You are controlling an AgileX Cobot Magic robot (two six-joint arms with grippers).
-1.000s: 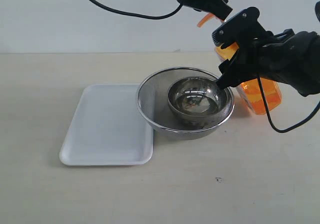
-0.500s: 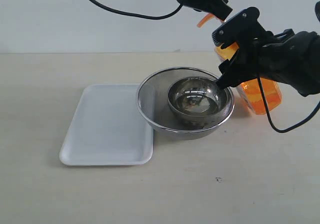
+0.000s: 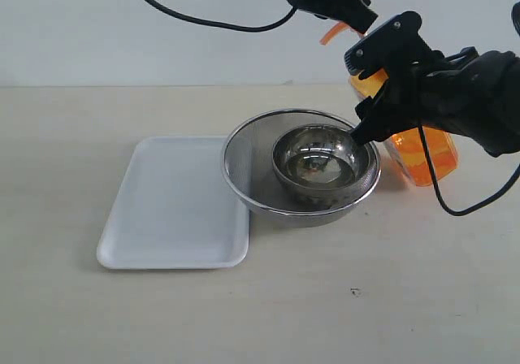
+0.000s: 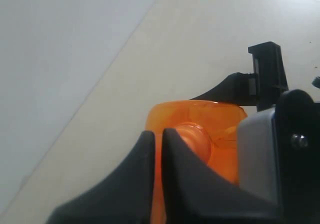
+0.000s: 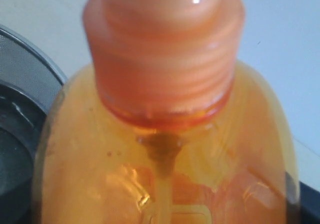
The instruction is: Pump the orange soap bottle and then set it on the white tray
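Note:
The orange soap bottle (image 3: 422, 157) stands at the right, just behind the strainer, its body filling the right wrist view (image 5: 165, 134). My right gripper (image 3: 370, 88) reaches in from the right and grips the bottle's upper body, one finger on each side. My left gripper (image 3: 361, 19) comes down from above onto the orange pump head (image 3: 333, 31). In the left wrist view its fingers (image 4: 158, 132) are shut together, resting on top of the pump above the bottle's shoulder (image 4: 220, 124). The white tray (image 3: 175, 210) lies flat at the left with nothing on it.
A round steel mesh strainer (image 3: 244, 169) holding a steel bowl (image 3: 321, 165) sits between tray and bottle, its rim overlapping the tray's right edge. Black cables hang from both arms. A small dark speck (image 3: 354, 292) marks the table in front.

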